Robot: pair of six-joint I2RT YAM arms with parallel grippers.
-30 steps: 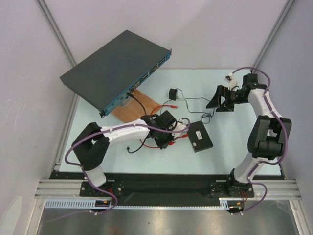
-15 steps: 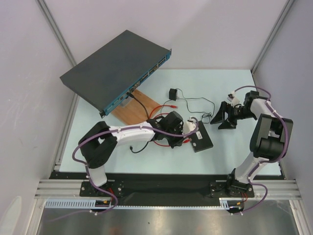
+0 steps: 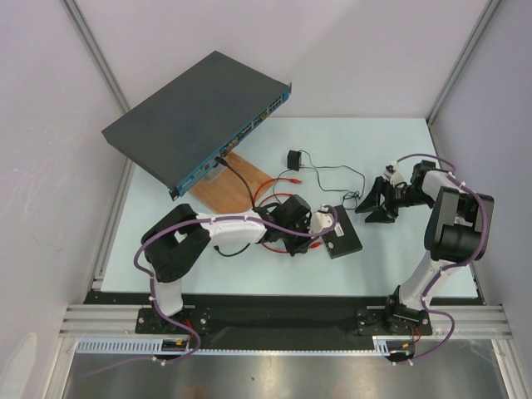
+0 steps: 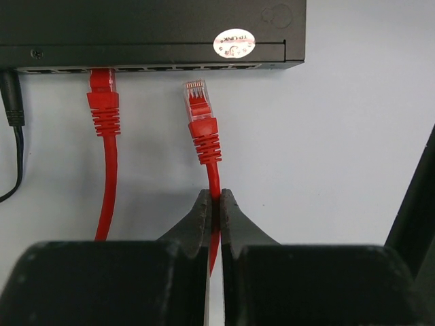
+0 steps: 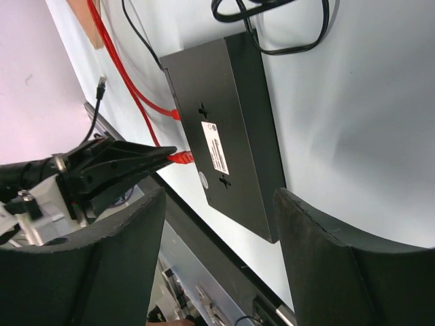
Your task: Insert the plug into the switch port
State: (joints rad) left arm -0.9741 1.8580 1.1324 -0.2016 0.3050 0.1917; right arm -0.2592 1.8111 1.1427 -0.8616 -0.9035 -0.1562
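Observation:
The plug [image 4: 197,96] is a clear-tipped connector with a red boot on the thin red cable [image 4: 215,173]. My left gripper [image 4: 214,198] is shut on that cable just behind the boot. The plug tip points at the port row [image 4: 197,67] in the edge of the small black switch box [image 4: 149,27], a short gap away. A second red plug [image 4: 102,85] sits in a port further left. In the top view the left gripper [image 3: 318,223] is at the box's [image 3: 342,233] left edge. My right gripper [image 3: 371,204] is open and empty, right of the box [image 5: 228,129].
The large grey rack unit [image 3: 195,116] rests at the back left on a wooden board [image 3: 231,184]. A small black cube [image 3: 293,158] with a thin black wire [image 3: 332,170] lies behind the box. A black cable [image 4: 12,109] plugs into the box's left end.
My left gripper has carried the red cable right, up to the switch box edge. My right arm has drawn down and closer to the box, still open.

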